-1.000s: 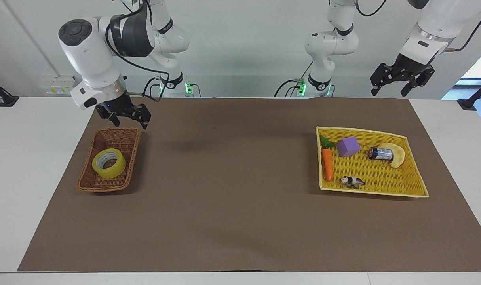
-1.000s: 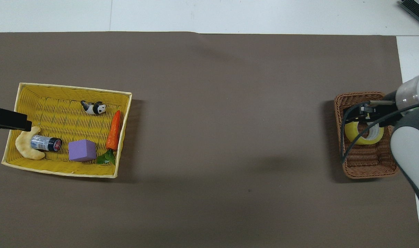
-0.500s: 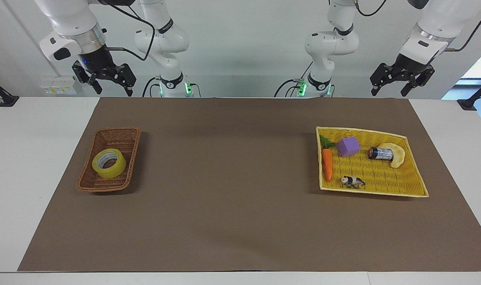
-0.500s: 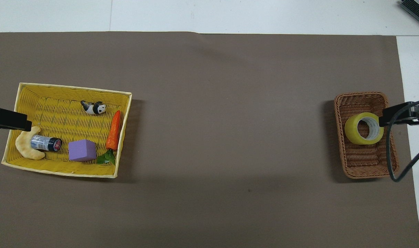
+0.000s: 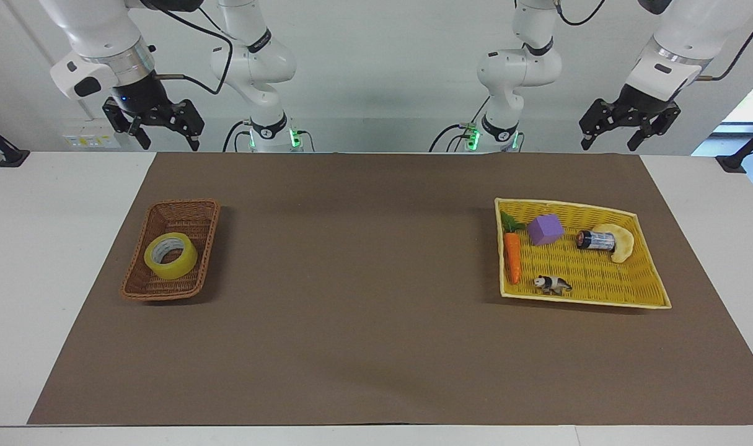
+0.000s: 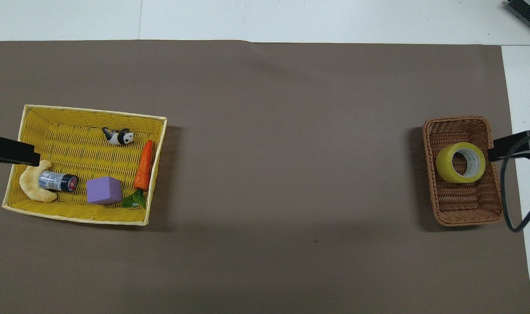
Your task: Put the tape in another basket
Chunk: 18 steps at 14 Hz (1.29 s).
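Observation:
The yellow tape (image 5: 170,255) (image 6: 460,162) lies flat in the small brown wicker basket (image 5: 136,286) (image 6: 465,218) at the right arm's end of the table. My right gripper (image 5: 160,134) hangs high in the air, open and empty, well clear of the basket. In the overhead view both gripper tips show, the right one beside the basket's outer rim and the left one at the yellow tray's edge. My left gripper (image 5: 627,137) (image 6: 9,151) waits raised at the left arm's end, open with nothing in it.
A flat yellow woven tray (image 5: 649,300) (image 6: 158,131) sits at the left arm's end and holds a carrot (image 5: 512,255), a purple cube (image 5: 545,229), a battery (image 5: 594,240), a pale crescent (image 5: 624,241) and a panda figure (image 5: 553,284). A brown mat (image 5: 364,279) covers the table.
My right gripper has risen from well above the brown basket's rim and drawn back toward its base, empty. The tape stays in the basket. The left arm has not moved.

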Each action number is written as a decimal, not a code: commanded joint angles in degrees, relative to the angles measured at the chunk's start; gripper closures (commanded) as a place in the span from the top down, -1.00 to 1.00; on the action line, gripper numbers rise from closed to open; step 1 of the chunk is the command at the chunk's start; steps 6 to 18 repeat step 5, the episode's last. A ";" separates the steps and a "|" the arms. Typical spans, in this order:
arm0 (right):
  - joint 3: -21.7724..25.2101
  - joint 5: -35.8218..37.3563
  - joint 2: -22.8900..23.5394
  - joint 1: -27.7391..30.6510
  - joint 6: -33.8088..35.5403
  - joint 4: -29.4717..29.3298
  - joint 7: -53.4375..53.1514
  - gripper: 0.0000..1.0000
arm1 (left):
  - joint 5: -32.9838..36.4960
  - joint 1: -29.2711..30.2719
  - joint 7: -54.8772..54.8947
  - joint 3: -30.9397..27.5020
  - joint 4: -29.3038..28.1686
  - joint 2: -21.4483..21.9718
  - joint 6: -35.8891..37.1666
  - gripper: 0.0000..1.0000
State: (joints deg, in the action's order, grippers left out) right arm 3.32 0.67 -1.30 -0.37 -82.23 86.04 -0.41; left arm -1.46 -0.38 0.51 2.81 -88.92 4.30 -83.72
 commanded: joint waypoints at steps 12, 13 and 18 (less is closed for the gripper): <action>-0.68 -0.14 -0.28 1.16 -0.48 0.00 1.46 1.00 | 0.41 0.90 0.81 0.53 -0.02 0.19 0.49 1.00; -0.68 -0.14 -0.28 1.16 -0.48 0.00 1.46 1.00 | 0.41 0.90 0.81 0.53 -0.02 0.19 0.49 1.00; -0.68 -0.14 -0.28 1.16 -0.48 0.00 1.46 1.00 | 0.41 0.90 0.81 0.53 -0.02 0.19 0.49 1.00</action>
